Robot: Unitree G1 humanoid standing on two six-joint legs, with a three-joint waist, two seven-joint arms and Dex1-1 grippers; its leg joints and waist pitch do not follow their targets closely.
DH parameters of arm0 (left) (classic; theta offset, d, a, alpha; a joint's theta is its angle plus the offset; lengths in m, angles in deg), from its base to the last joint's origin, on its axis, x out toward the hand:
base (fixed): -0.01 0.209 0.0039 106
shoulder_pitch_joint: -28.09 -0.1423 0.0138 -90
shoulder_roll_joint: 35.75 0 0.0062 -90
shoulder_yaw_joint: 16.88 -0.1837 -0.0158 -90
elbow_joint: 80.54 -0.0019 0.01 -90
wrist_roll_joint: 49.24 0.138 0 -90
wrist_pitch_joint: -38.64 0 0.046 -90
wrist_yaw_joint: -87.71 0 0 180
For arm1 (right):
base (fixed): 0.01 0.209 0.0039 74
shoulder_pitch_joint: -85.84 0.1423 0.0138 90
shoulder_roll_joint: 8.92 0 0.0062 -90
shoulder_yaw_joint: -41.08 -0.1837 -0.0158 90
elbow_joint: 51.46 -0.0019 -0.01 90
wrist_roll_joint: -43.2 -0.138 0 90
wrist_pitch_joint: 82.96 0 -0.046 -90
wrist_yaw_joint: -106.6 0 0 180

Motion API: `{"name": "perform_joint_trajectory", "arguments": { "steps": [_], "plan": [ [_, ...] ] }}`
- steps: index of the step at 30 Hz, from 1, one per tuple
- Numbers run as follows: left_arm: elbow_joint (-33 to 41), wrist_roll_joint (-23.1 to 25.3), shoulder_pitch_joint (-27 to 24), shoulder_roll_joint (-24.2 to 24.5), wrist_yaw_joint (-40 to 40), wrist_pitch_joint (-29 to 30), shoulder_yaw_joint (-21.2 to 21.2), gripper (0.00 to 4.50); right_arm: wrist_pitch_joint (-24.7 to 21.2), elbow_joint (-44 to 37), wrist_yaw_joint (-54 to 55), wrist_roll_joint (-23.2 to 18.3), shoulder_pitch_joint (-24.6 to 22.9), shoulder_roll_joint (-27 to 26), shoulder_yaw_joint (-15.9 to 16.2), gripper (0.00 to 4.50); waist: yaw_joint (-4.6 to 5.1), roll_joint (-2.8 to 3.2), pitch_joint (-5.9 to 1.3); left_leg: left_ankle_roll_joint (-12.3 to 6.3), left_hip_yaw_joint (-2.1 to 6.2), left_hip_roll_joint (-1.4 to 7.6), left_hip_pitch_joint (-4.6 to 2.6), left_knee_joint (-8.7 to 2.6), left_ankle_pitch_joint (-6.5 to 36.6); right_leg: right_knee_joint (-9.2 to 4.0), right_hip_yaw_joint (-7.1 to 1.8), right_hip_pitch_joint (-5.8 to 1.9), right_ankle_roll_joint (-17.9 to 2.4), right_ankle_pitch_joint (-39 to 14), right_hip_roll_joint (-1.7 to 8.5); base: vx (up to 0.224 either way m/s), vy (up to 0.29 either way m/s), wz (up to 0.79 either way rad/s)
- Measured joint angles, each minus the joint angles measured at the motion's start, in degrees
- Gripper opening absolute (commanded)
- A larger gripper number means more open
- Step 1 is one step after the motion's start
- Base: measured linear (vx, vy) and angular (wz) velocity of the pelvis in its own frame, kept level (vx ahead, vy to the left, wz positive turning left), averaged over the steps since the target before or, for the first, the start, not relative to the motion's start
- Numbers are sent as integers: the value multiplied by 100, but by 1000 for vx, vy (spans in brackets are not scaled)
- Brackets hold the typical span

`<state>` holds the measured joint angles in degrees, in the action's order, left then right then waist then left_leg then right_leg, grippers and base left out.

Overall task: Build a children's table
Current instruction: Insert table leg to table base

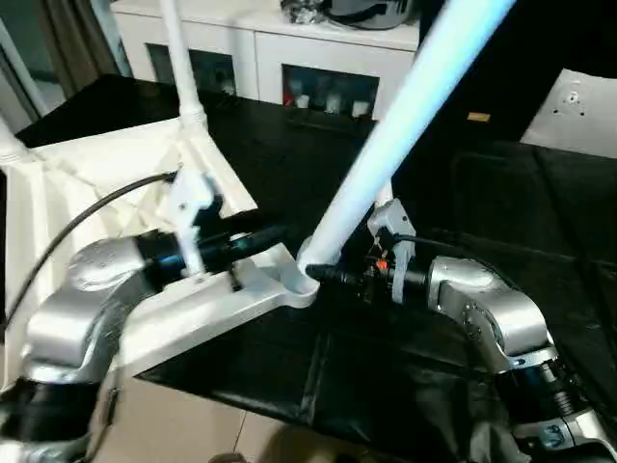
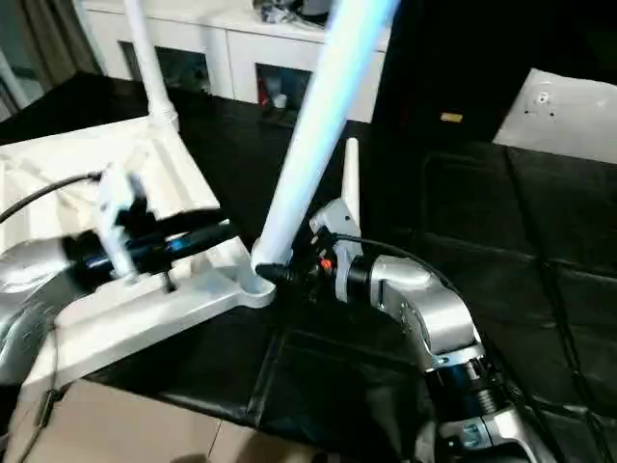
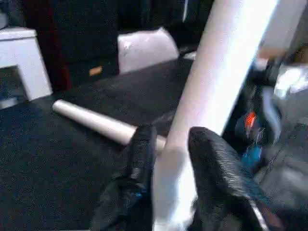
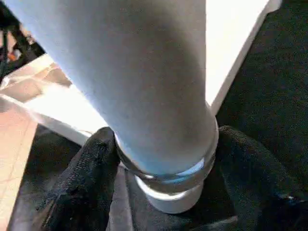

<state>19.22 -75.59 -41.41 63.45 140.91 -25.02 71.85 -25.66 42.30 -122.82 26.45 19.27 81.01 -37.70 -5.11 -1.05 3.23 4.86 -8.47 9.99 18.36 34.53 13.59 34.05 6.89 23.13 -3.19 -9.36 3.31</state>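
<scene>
I'm working w/ the children's table (image 1: 77,183) lying upside down on the black worktop (image 1: 482,193), ribbed underside facing up, its near corner overhanging the worktop's front edge above the pale floor (image 1: 193,424).

A long white leg (image 1: 405,116) is standing in the near corner socket (image 1: 294,280), leaning up and away toward my right. My right claw (image 4: 166,159) is sitting at the leg's base, one black finger on each side of the collar just above the socket; fingers are set wide around it and look to be touching the collar, so I'm reading it as grasping the leg. My left claw (image 3: 166,159) is reaching across the tabletop's underside toward the same leg, a bit higher up the shaft; its two fingers are partly spread, still short of the leg, with a gap between their tips and the shaft.

Another leg (image 1: 178,58) is standing upright in the far corner socket. A spare leg (image 3: 96,122) is lying flat on the worktop beyond the one I'm handling.

Behind the worktop, a white cabinet (image 1: 280,48) w/ glass-fronted compartments is standing along the back.
</scene>
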Motion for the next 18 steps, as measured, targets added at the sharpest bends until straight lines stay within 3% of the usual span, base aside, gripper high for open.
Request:
{"name": "perform_joint_trajectory", "arguments": {
  "steps": [12, 18],
  "plan": [
    [-238, -277, 208, -226, 170, 399, -262, 251, -244, -164, -175, -48, -7, 179, 75, 282, 1, 2, 0, -2, 3, 0, 8, -2, -1, -2, 3, 3, 1, 0, 0, 0, 0, 0],
    [-263, -532, 244, -275, 425, 702, -395, 297, -347, -376, -303, -92, -56, 284, 272, 282, 6, 3, -1, -2, 3, 1, 7, -2, -1, -1, 3, 3, 1, 0, -1, 0, 0, 0]
  ]
}}
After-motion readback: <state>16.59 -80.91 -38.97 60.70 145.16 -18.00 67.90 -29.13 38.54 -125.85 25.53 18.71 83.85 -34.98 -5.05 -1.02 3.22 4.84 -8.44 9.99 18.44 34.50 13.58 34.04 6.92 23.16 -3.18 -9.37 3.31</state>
